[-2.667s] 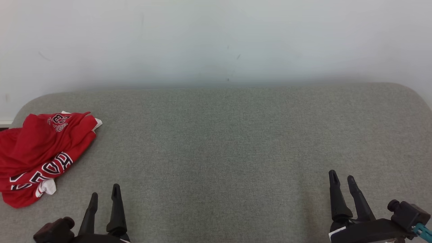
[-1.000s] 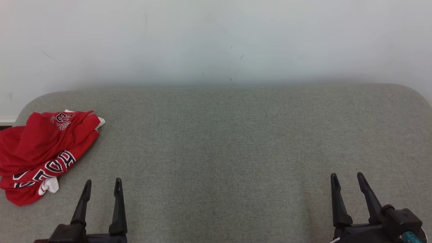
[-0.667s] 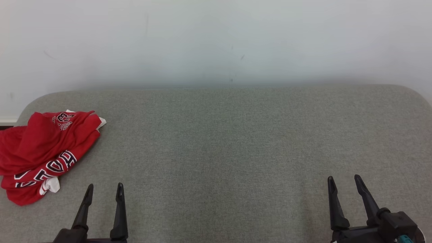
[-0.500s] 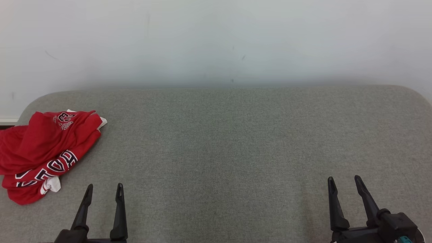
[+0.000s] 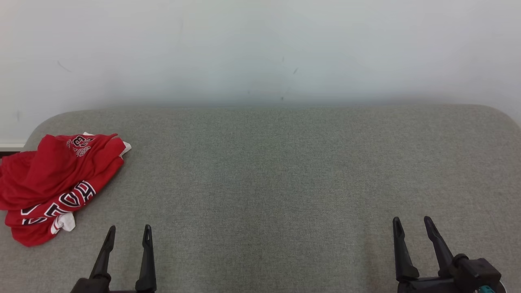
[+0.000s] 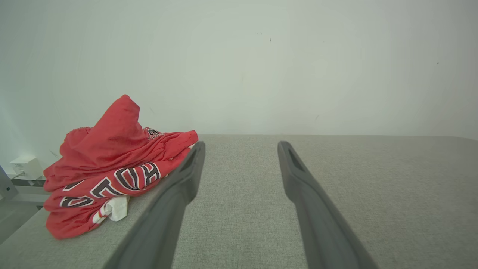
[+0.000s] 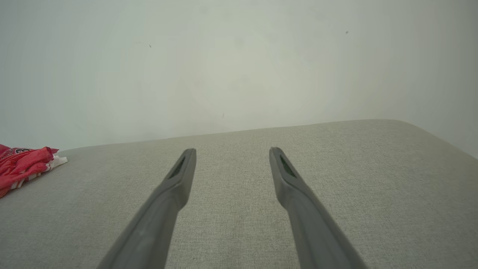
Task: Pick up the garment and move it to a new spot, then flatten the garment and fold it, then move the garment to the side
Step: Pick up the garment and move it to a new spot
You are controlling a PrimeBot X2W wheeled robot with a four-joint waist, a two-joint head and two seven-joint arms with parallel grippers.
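A: Meanwhile, both arms have drawn back slightly. The left gripper and right gripper gape wide, holding nothing.
B: And the red garment?
A: Unmoved, crumpled at the far-left edge of the grey surface, just beyond the left gripper. Pickup hasn't begun.

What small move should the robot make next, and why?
Probably reach the left end effector forward and leftward to the red garment. It lies crumpled and untouched at the left end of the grey padded surface. Both end effectors are open and empty, and the left one is far nearer to it than the right end effector.
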